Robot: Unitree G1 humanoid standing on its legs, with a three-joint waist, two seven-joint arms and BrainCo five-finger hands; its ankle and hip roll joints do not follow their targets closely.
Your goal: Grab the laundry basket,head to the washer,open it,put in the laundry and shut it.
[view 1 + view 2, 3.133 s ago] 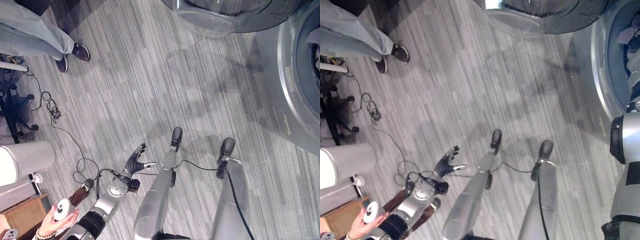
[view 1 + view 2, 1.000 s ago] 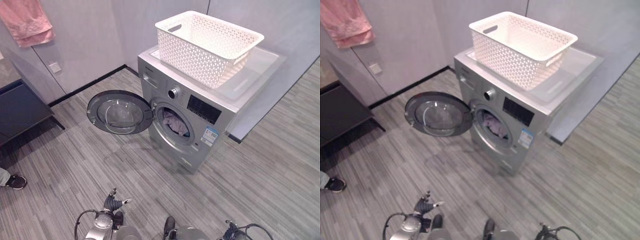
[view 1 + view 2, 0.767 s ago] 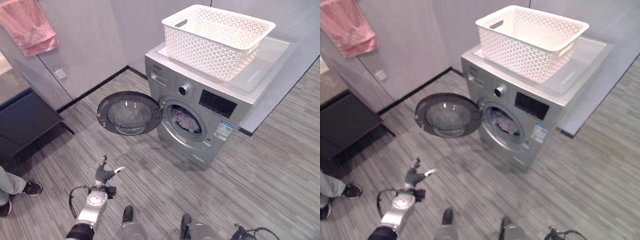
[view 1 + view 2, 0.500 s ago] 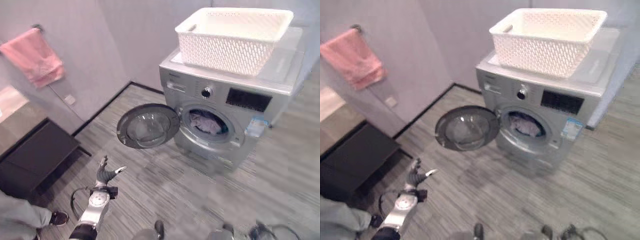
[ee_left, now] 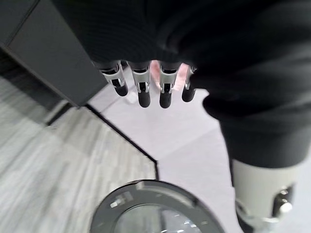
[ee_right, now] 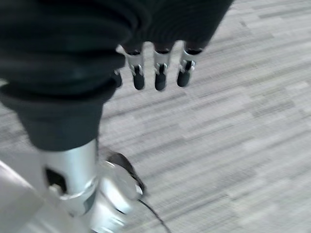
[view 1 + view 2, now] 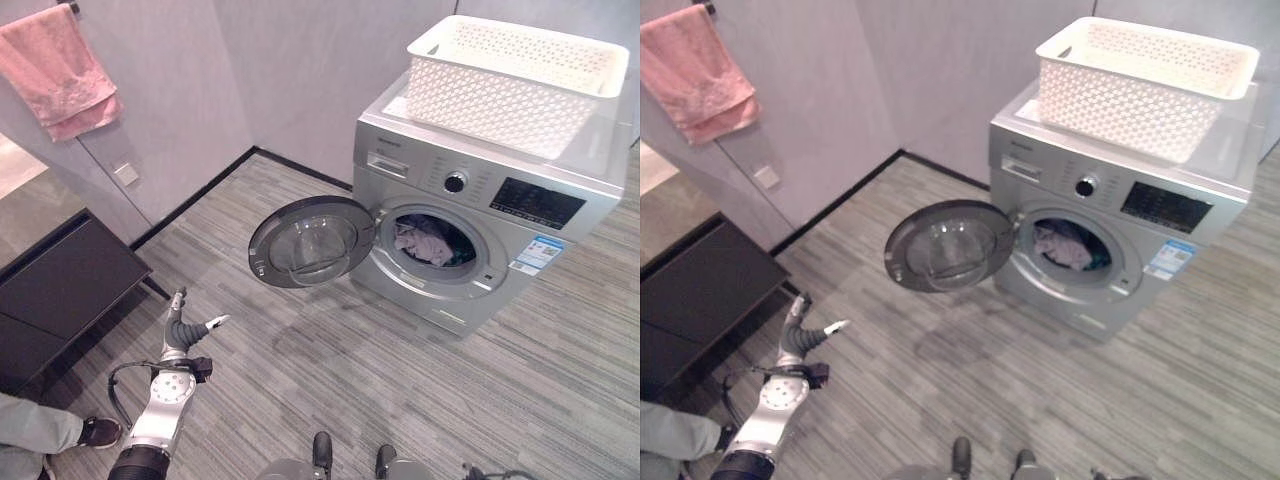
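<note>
Far left: pink towel (image 7: pixel 62 70) hanging on the wall, dark low cabinet (image 7: pixel 60 290) beneath, a person's shoe (image 7: pixel 100 431) at the floor edge. Left hand (image 7: pixel 182 328) raised over the grey plank floor (image 7: pixel 300 380), fingers (image 5: pixel 141 90) straight and relaxed, thumb out, holding nothing, well short of the door. Mid-frame: round washer door (image 7: pixel 312 241) swung wide open, hinged toward the drum side. Right of that: silver washer (image 7: pixel 470 200), clothes (image 7: pixel 425 240) bunched inside the drum opening, prob. pinkish-grey, hard to tell at this range. White laundry basket (image 7: pixel 1145 85) sitting on top of the machine, looks empty. Right hand (image 6: pixel 155 73) down low in its wrist view, fingers straight, empty, over bare floor.
</note>
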